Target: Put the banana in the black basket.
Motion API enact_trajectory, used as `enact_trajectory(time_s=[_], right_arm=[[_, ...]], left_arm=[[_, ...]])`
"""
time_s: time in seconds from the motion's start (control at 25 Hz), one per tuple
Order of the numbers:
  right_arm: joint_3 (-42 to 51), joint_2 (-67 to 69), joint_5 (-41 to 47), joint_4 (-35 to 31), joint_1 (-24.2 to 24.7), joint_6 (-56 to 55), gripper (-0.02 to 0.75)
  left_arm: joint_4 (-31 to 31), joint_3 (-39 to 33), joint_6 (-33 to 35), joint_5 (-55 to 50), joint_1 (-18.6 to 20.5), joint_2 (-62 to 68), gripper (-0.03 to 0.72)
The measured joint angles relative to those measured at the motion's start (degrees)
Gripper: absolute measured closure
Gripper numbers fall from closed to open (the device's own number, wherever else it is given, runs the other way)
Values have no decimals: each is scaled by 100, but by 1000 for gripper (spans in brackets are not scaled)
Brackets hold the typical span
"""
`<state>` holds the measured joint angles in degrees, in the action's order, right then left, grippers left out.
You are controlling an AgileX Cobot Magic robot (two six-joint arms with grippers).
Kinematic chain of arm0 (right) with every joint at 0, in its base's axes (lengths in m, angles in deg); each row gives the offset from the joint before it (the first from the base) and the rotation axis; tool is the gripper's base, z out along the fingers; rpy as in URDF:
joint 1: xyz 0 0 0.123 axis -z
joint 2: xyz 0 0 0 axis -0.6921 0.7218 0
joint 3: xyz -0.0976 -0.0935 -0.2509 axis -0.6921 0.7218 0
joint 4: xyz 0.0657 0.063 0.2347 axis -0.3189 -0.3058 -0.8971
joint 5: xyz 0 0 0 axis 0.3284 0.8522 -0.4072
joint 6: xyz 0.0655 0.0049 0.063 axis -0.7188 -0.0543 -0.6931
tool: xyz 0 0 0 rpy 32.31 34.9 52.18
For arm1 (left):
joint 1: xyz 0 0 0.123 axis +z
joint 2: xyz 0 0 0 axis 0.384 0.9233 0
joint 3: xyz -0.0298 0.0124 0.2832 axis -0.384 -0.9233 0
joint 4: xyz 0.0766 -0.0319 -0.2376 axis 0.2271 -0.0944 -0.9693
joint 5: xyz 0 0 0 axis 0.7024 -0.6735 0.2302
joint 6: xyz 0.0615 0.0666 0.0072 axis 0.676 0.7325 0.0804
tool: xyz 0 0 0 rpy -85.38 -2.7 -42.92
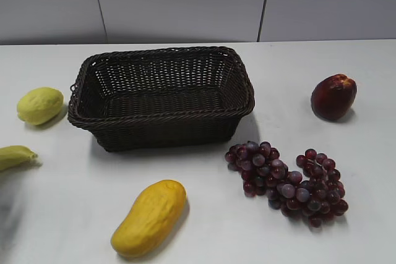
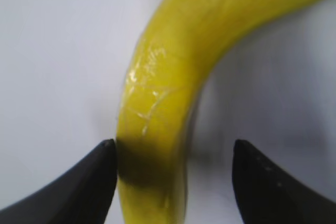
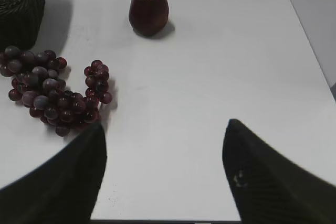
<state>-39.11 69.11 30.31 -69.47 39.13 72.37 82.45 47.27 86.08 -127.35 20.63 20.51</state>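
Banana (image 2: 157, 129) lengthwise btwn open left pincer (image 2: 173, 182) fingers, far end curving right.

A bunch of dark red grapes (image 1: 289, 182) lies on the white table (image 1: 365, 153) and serves as the landmark. A dark red apple (image 1: 333, 96) stands beyond the grapes to the right, well apart from them. A plump orange-yellow mango (image 1: 149, 217) lies left of the grapes, nearer the front edge, tilted. A bumpy yellow-green lemon (image 1: 39, 105) sits far left of the grapes, farther back. Behind everything runs a grey panelled wall (image 1: 185, 4).
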Motion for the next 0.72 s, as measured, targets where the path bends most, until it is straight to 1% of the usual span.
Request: enact_trajectory(time_s=[0.24, 0.36, 0.44, 0.64, 0.72], right_arm=[[0, 0, 0, 0, 0, -7, 183], [0, 0, 0, 0, 0, -7, 183], [0, 0, 0, 0, 0, -7, 183], [0, 0, 0, 0, 0, -7, 183], [0, 0, 0, 0, 0, -5, 183]], left_arm=[[45, 195, 0, 141, 0, 266, 29], [-1, 296, 0, 154, 0, 382, 55], [-72, 320, 0, 161, 0, 411, 97], [-159, 344, 0, 161, 0, 429, 248], [-192, 372, 0, 134, 0, 429, 276]])
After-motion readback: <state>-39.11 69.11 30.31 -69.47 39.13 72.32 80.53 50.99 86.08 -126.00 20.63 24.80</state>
